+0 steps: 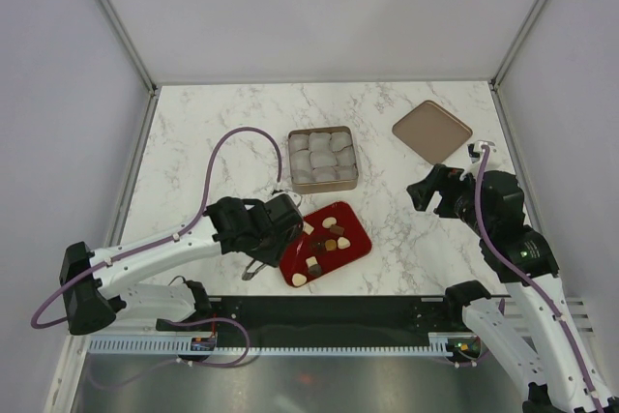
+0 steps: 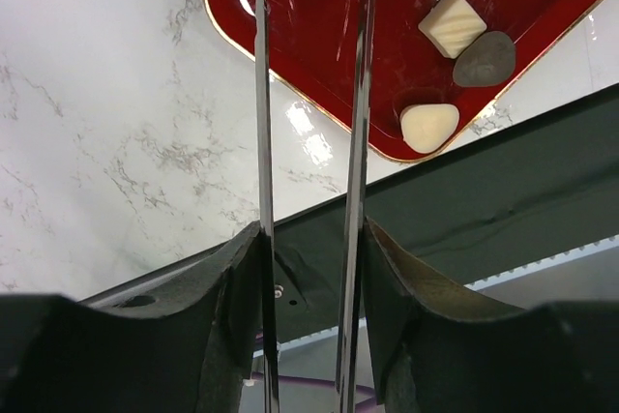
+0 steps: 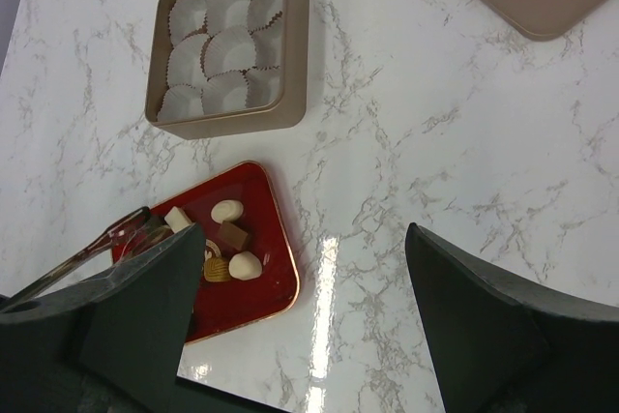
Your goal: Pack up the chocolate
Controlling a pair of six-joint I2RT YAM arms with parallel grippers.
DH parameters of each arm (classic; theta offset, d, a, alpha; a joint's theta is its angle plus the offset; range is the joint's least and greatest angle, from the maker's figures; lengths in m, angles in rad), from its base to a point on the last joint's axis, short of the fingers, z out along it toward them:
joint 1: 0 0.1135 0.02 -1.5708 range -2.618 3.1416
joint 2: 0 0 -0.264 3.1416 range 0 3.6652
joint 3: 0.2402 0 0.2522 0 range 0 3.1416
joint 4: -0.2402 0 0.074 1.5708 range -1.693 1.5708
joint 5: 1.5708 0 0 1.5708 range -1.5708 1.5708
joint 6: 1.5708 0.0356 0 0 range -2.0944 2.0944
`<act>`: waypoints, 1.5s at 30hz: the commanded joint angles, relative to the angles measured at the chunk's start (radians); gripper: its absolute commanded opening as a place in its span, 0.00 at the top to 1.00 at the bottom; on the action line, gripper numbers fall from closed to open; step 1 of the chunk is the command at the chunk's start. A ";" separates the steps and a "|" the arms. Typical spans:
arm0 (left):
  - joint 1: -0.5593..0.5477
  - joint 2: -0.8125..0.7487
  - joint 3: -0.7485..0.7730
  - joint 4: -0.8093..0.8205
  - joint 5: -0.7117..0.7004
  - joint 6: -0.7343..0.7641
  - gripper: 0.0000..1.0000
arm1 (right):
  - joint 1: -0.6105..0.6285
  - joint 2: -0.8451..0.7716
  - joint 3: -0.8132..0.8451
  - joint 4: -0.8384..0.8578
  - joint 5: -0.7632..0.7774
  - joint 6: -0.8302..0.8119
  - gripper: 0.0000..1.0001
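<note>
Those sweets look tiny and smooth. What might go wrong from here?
The left gripper holds thin tongs over the red tray; a smooth chocolate may slip from such narrow blades. The paper cups sit packed tight in the box, so a dropped piece could land between them or tip one.

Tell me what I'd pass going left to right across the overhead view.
First the left arm's elbow → left arm's base → red tray → lid.
</note>
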 commanded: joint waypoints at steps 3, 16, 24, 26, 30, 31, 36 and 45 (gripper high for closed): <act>-0.007 -0.025 0.040 -0.028 0.022 -0.059 0.51 | 0.000 -0.010 0.022 -0.003 0.028 -0.022 0.07; -0.007 0.036 0.016 -0.004 0.000 -0.035 0.48 | -0.002 -0.020 0.018 -0.005 0.025 -0.017 0.07; -0.007 0.022 0.019 -0.004 0.012 -0.038 0.55 | -0.001 -0.031 0.017 -0.011 0.028 -0.019 0.07; -0.007 0.018 0.028 -0.017 0.011 -0.041 0.57 | 0.000 -0.033 0.015 -0.011 0.031 -0.019 0.07; -0.007 0.018 0.060 -0.054 -0.003 -0.047 0.60 | 0.000 -0.037 0.018 -0.011 0.030 -0.019 0.07; -0.007 0.018 0.069 -0.063 -0.006 -0.047 0.61 | -0.001 -0.037 0.018 -0.014 0.031 -0.019 0.07; -0.008 0.013 0.148 -0.111 -0.041 -0.041 0.61 | 0.000 -0.040 0.028 -0.017 0.028 -0.020 0.07; 0.001 0.135 0.417 -0.088 -0.145 0.088 0.60 | -0.002 -0.049 0.029 -0.020 0.018 -0.012 0.07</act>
